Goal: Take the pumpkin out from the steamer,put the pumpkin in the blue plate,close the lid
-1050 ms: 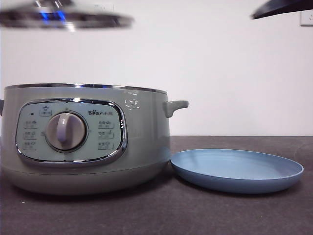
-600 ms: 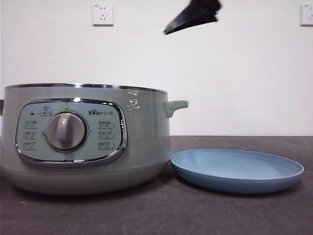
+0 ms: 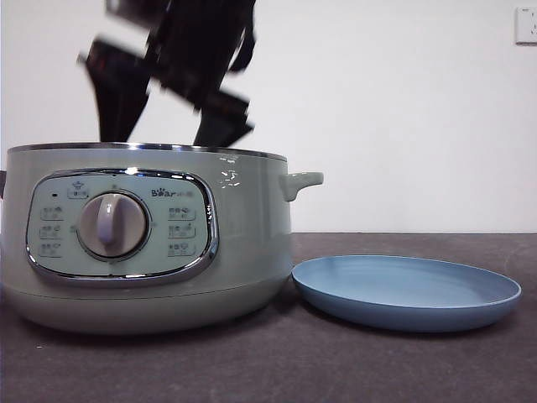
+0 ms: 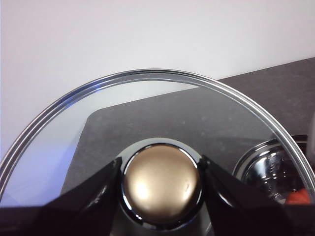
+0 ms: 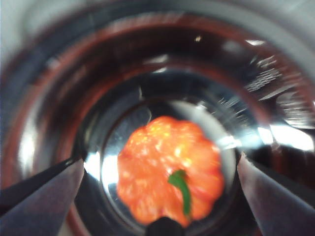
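Note:
The pale green steamer stands uncovered at the left of the table. Inside it, on the shiny bottom, lies the orange pumpkin with its green stem; a red sliver of the pumpkin also shows in the left wrist view. My right gripper hangs open straight above the pumpkin, jaws wide to either side, not touching it. In the front view this right gripper dips behind the steamer's rim. My left gripper is shut on the knob of the glass lid, held in the air beside the steamer. The blue plate lies empty at the right.
The dark tabletop runs to a white wall with a socket at the upper right. The plate nearly touches the steamer's base, under its side handle.
The lid has gone up out of the front view. A dark arm came in from the upper right, swept left and down, and its gripper now reaches into the steamer.

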Robot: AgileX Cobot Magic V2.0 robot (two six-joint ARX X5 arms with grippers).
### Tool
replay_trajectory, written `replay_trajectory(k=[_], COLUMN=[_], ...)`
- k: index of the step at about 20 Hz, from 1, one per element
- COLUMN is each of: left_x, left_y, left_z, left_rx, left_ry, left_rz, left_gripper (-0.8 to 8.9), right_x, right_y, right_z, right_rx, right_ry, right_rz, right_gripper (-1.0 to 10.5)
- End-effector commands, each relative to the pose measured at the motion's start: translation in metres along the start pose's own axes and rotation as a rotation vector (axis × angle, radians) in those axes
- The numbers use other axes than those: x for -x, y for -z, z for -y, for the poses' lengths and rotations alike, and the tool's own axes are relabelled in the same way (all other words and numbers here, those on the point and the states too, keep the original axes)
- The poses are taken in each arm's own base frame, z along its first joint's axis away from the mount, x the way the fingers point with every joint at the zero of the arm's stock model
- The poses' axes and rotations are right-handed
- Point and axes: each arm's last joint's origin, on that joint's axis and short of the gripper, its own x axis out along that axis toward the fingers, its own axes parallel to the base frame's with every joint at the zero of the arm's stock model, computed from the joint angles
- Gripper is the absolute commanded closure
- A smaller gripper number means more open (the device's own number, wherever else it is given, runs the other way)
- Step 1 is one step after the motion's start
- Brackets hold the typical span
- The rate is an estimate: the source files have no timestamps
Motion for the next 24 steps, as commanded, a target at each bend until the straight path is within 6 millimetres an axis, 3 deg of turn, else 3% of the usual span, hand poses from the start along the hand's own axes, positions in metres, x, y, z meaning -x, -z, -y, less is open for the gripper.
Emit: replay_trajectory(k=[1, 5, 6, 8, 9, 12, 15, 18, 21, 24], left_x=[0.006, 0.006, 0.006, 0.006, 0.006, 0.006, 0.001, -0.009, -0.023, -0.036], left_y=[-0.006, -0.005, -0.005, -0.004, -0.003, -0.002, -0.003, -0.007, -0.013, -0.019], left_z=[-0.004, -0.004, -0.004, -0.004, -0.004, -0.004, -0.001, 0.007, 0.018, 0.027], left_rx=[0.022, 0.018, 0.017, 0.012, 0.007, 0.005, 0.001, -0.006, -0.006, 0.001], left_ry=[-0.014, -0.014, -0.014, -0.013, -0.012, -0.009, -0.001, 0.079, 0.155, 0.228], left_rz=[0.055, 0.048, 0.047, 0.038, 0.031, 0.026, 0.015, 0.01, 0.014, 0.036], left_gripper=[8.22, 8.22, 8.22, 8.22, 8.22, 8.22, 8.22, 8.22, 8.22, 8.22], right_x=[-0.026, -0.052, -0.053, -0.053, -0.053, -0.044, 0.005, 0.074, 0.149, 0.185], right_y=[0.005, 0.012, 0.01, 0.008, 0.008, 0.005, -0.002, 0.004, 0.033, 0.06], right_z=[0.0, 0.003, 0.004, 0.001, 0.001, -0.002, -0.003, 0.0, 0.015, 0.039], right_rx=[0.025, 0.018, 0.018, 0.023, 0.021, 0.027, 0.03, 0.017, -0.057, -0.202], right_ry=[0.01, -0.003, 0.004, 0.005, 0.005, 0.004, 0.016, 0.033, 0.06, 0.109], right_rz=[-0.056, -0.102, -0.085, -0.062, -0.067, -0.05, 0.016, 0.047, -0.005, -0.048], right_gripper=[2.8, 2.9, 4.0, 8.7, 9.5, 9.6, 9.5, 9.5, 9.5, 9.6])
